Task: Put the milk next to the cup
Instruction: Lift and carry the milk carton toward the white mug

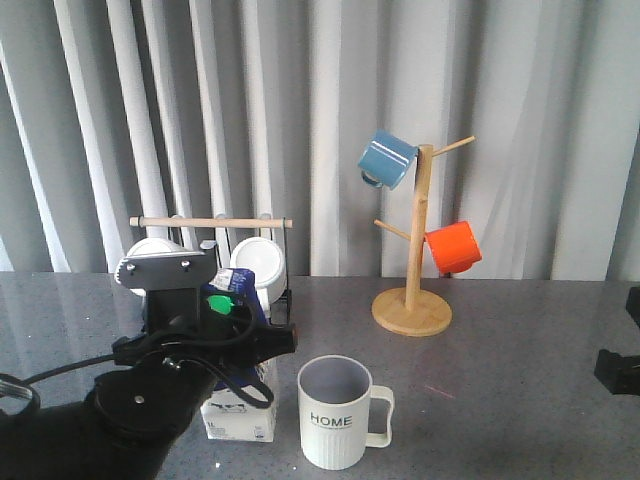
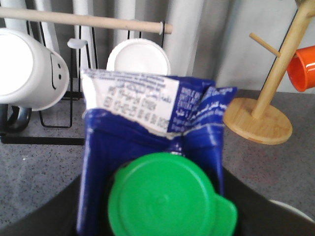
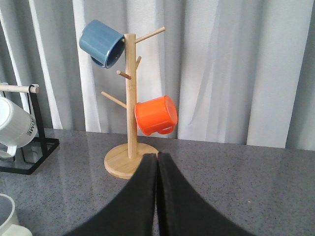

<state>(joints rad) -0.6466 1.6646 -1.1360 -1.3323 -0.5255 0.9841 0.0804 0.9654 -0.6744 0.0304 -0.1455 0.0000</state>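
Left gripper (image 1: 232, 335) sits nearest in the front view, its black body wrapped around the milk (image 1: 240, 415), pinching the carton near the top. Carton base hangs above the table (image 1: 520, 400) just left of the cup (image 1: 338, 412), narrow gap between them, not touching. Cup is upright, ribbed white, "HOME" facing the camera, handle on its right. Open grey tabletop runs right of the cup out to the right arm at the frame edge. Behind: black rack (image 1: 215, 262) with white mugs, wooden mug tree (image 1: 415, 250) with blue mug (image 1: 386, 158) and orange mug (image 1: 453, 246).

Left wrist view: green round cap (image 2: 170, 196) fills the foreground, blue-and-white gable fold above it with small print. Rack and two white mugs (image 2: 29, 69) just beyond; mug tree base (image 2: 258, 120) off to the side.

Right wrist view: right gripper (image 3: 156, 196) fingers pressed together, holding nothing, hovering over bare table. Mug tree (image 3: 130, 98) ahead, clear floor around its base. Cup rim (image 3: 7, 216) at the frame corner.
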